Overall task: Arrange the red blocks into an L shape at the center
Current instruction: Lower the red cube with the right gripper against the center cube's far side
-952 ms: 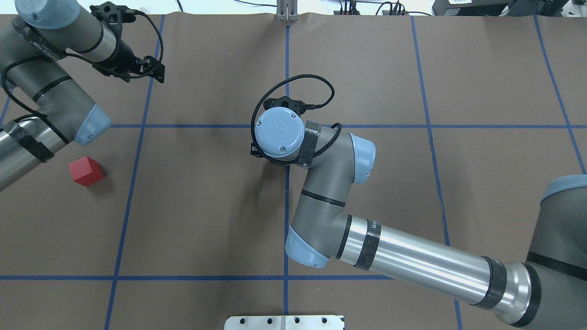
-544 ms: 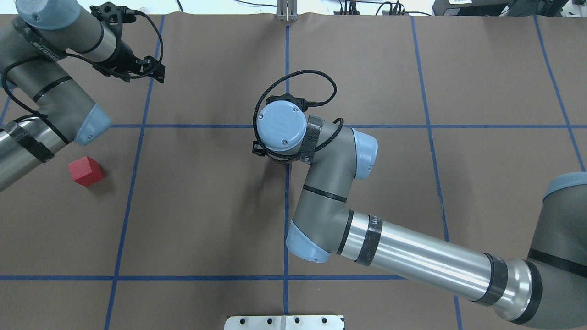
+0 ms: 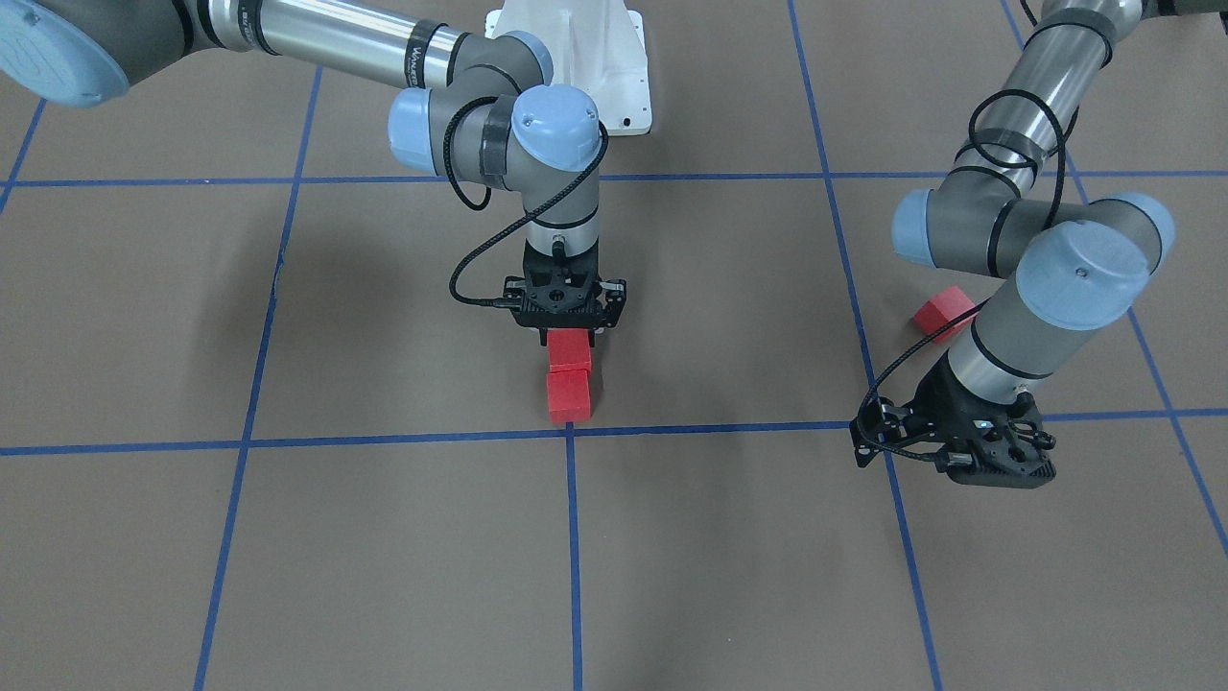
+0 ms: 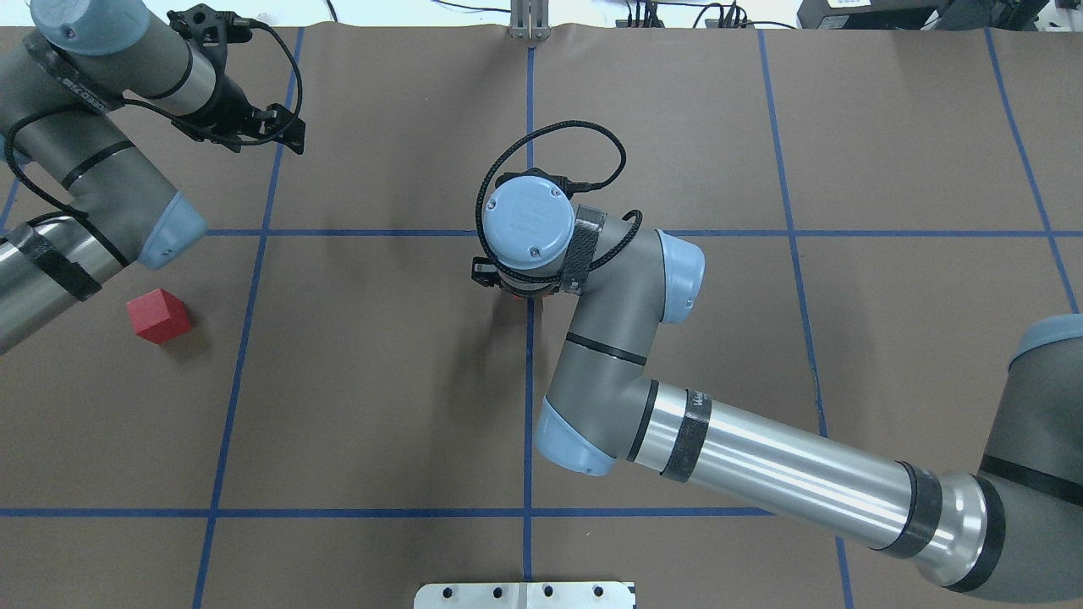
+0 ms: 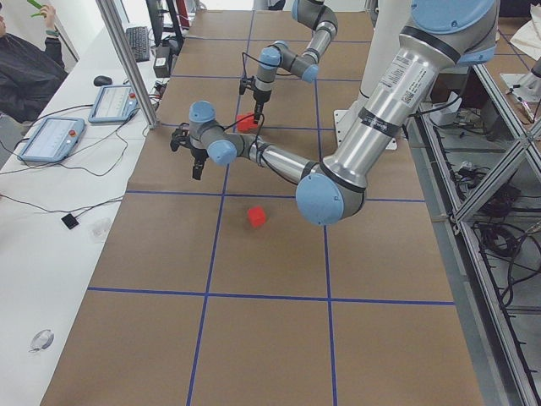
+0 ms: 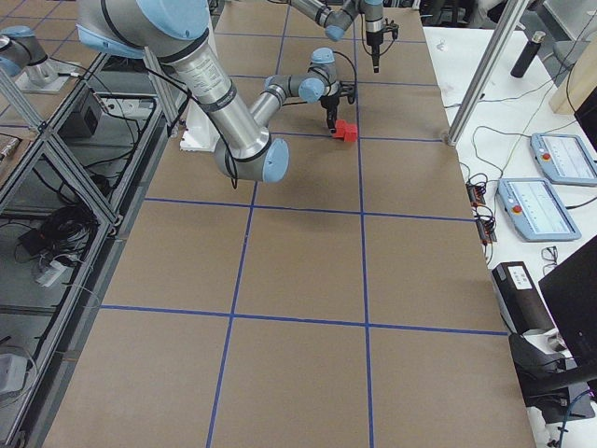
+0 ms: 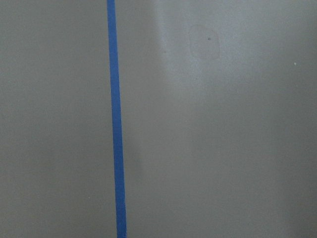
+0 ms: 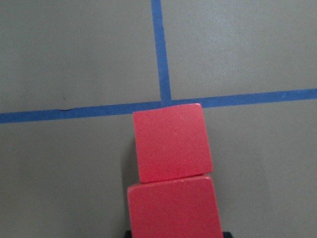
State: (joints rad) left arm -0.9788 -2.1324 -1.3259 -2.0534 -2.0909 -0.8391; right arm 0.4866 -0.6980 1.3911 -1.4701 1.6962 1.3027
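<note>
Two red blocks lie in a row just on the robot's side of the center crossing (image 3: 569,431). The one by the crossing (image 3: 568,395) stands free. My right gripper (image 3: 571,336) points straight down and is shut on the second block (image 3: 570,351), which touches the first. The right wrist view shows the free block (image 8: 171,144), the held block (image 8: 171,208) and the crossing (image 8: 163,104). In the overhead view my right wrist hides both blocks. The third red block (image 4: 158,315) lies alone on the left, also showing in the front view (image 3: 945,312). My left gripper (image 4: 286,135) hovers open and empty.
The brown surface (image 4: 381,381) carries a grid of blue tape lines. A metal plate (image 4: 525,595) sits at the near edge and the white robot base (image 3: 576,58) at the top of the front view. An operator's table with tablets (image 5: 51,139) runs along the far side.
My right wrist has moved only very slightly away from the robot's base and right, toward the center crossing, with the block in it. The left arm and the lone block have not moved.
</note>
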